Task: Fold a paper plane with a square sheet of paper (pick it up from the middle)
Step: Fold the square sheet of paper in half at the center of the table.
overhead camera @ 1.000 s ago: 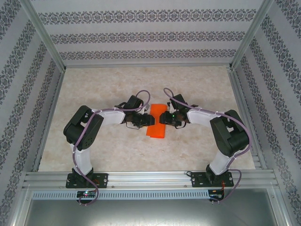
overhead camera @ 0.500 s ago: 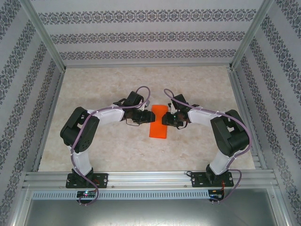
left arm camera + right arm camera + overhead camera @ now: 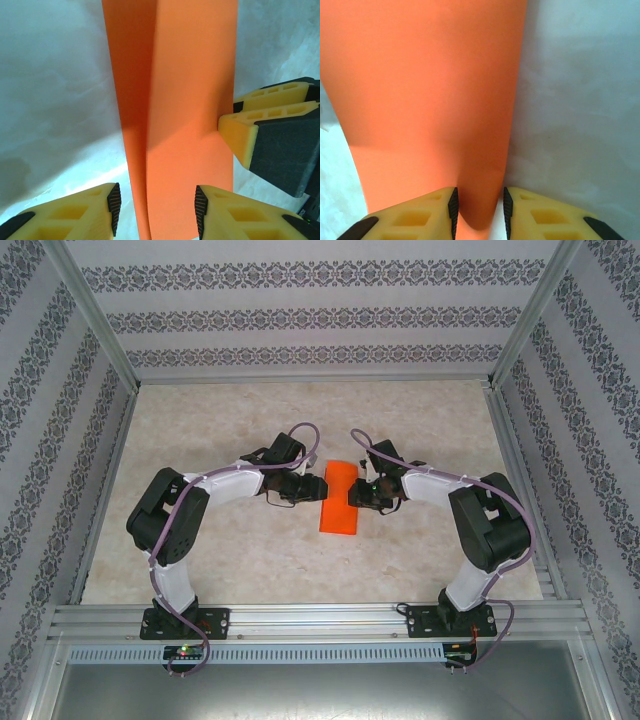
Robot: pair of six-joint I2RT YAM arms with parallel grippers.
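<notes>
as the top camera sees it, paper: bright orange, folded into a long narrow strip, lying flat near the middle of the pale table, its long side running away from the arm bases.
top camera, left claw: just beside the left long edge of the paper, pointing at it from the left.
top camera, right claw: at the right long edge of the paper, about halfway along, facing the left claw across the strip.
left wrist camera, paper: a raised crease runs up its length, the left part in shadow, the right part lit.
left wrist camera, left claw: yellow fingers stand wide apart with the crease in the gap between them; they grasp nothing.
left wrist camera, right claw: its tips meet the right edge of the paper.
right wrist camera, paper: spreads ahead over the table, and a rounded lobe of it sits between the two pads.
right wrist camera, right claw: fingers stand close together around that lobe, a sliver of gap on one side; i cannot tell whether the paper is truly pinched.
</notes>
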